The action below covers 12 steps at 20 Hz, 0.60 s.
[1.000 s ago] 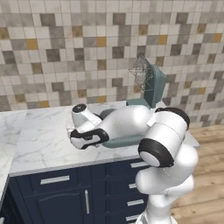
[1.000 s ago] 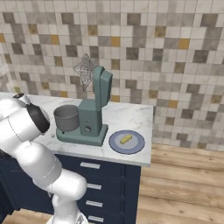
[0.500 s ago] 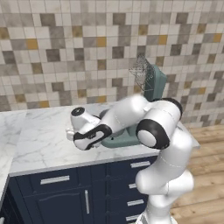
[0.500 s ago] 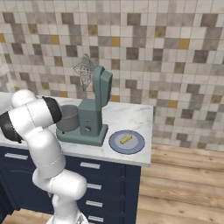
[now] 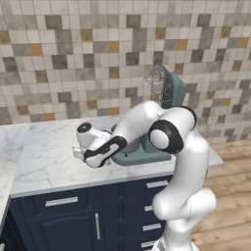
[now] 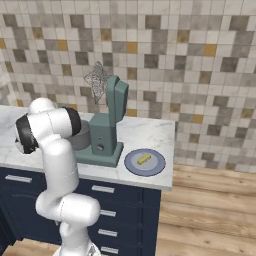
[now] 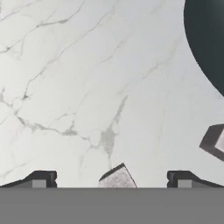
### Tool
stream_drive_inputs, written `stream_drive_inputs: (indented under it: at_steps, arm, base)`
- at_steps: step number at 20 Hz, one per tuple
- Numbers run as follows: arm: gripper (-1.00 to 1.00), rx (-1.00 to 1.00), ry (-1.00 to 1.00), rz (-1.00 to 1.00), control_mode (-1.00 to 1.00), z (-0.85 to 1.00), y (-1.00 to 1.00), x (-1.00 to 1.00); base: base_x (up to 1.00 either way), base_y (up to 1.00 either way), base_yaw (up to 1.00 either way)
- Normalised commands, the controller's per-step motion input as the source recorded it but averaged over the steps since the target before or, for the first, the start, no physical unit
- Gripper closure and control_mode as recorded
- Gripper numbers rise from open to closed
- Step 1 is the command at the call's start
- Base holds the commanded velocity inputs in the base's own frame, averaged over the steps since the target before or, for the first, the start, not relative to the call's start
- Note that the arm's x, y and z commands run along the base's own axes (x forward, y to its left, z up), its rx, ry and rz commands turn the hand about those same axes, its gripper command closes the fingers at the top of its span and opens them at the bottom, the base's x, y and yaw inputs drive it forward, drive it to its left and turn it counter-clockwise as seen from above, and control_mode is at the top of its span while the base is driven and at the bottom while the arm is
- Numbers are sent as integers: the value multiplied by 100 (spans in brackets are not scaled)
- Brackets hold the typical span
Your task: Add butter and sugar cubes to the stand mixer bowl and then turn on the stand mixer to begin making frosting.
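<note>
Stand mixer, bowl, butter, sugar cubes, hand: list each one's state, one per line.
stand mixer: head tilted up, whisk raised clear of the bowl.
stand mixer bowl: seated on the mixer base.
butter: lying on the plate, untouched.
sugar cubes: on the counter, not gripped.
hand: open, low over one cube.

No readable text, labels, brands, numbers or signs on any surface in view.
</note>
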Motion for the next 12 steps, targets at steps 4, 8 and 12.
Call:
stream_drive_inputs:
  at_steps: [4, 8, 12]
  arm:
    - [-100, 0, 0, -2, -100, -23, 3, 24]
    - [-100, 0, 0, -1, -100, -26, 1, 16]
    - [100, 0, 0, 0, -100, -21, 0, 4]
  base:
    - [0, 0, 0]
    - [0, 0, 0]
    - [0, 0, 0]
